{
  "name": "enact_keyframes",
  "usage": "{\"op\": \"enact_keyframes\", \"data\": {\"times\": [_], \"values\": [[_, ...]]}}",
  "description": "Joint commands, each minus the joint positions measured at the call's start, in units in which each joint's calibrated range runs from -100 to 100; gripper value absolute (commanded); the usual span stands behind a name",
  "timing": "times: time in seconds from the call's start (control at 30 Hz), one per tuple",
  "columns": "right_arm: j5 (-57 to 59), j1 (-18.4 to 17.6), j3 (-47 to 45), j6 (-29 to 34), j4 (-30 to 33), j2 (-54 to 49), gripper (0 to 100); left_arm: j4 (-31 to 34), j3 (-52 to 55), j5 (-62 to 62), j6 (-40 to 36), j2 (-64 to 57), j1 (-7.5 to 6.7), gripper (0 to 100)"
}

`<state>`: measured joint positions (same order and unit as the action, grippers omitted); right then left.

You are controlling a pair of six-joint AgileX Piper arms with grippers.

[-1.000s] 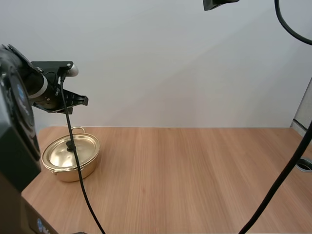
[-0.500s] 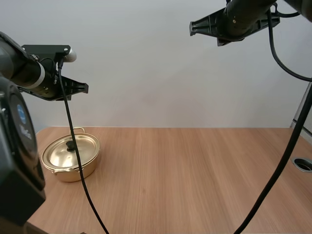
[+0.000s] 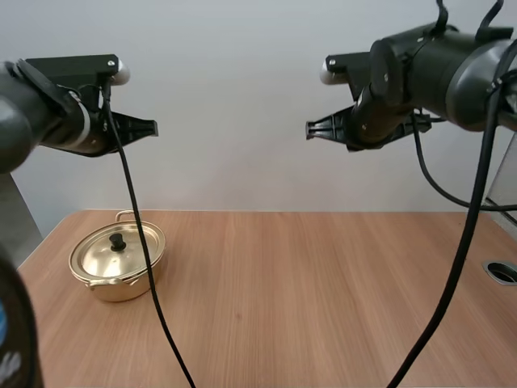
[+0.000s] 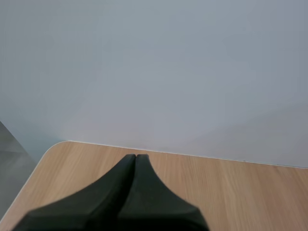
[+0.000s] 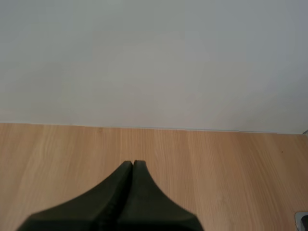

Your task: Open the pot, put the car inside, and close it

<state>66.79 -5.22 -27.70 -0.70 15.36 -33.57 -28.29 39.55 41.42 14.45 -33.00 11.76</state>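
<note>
A gold pot [image 3: 118,263] with its lid on and a black knob [image 3: 118,242] stands at the left end of the table [image 3: 307,291]. My left gripper [image 3: 149,128] hangs high above the pot, and its fingers lie together as one dark wedge [image 4: 135,158] over the table's far left corner. At the upper right, well above the table, my right gripper [image 3: 312,132] points left. Its fingers [image 5: 133,165] are also pressed together with nothing between them, over bare wood near the back edge.
A round grommet hole [image 3: 502,272] sits at the table's right edge. A pale wall rises behind the back edge of the table. Bare wood stretches from the pot to the right side.
The right arm has come down from the top of the high view to mid height. The left arm has shifted slightly up and right. The pot has stayed in place.
</note>
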Motion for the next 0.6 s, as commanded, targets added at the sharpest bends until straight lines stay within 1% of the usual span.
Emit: {"op": "enact_keyframes", "data": {"times": [0.0,0.07,0.13,0.2,0.23,0.3,0.37,0.47,0.57], "values": [[-3.2,0.0,-6.5,0.0,0.8,-0.6,0,3.3,9.8,-31.6,-12.6,-2.8,-3.77,0],[-8.2,0.0,-11.8,0.0,0.9,-2.0,0,3.3,16.9,-44.7,-12.6,-5.4,-5.95,0],[-15.3,0.0,-17.7,0.0,1.3,-4.3,0,2.9,26.0,-60.3,-12.6,-8.7,-8.31,0],[-23.2,0.0,-22.9,0.0,2.4,-6.6,0,-0.8,35.0,-73.2,-12.6,-12.1,-10.58,0],[-27.2,0.0,-25.8,0.0,3.1,-7.9,0,-1.7,38.9,-77.3,-12.6,-14.1,-11.67,0],[-34.0,0.0,-30.7,0.0,4.1,-10.6,0,-1.8,44.3,-80.0,-12.6,-17.9,-13.07,0],[-42.0,0.0,-35.8,0.0,5.2,-13.3,0,-1.8,48.0,-78.8,-11.2,-22.5,-13.75,0],[-51.5,0.0,-42.5,0.0,6.0,-16.7,0,-1.9,50.8,-71.5,-6.4,-29.0,-13.83,0],[-59.9,0.0,-48.3,0.0,6.0,-20.3,0,-7.0,53.1,-66.0,-4.5,-35.5,-13.83,0]]}}
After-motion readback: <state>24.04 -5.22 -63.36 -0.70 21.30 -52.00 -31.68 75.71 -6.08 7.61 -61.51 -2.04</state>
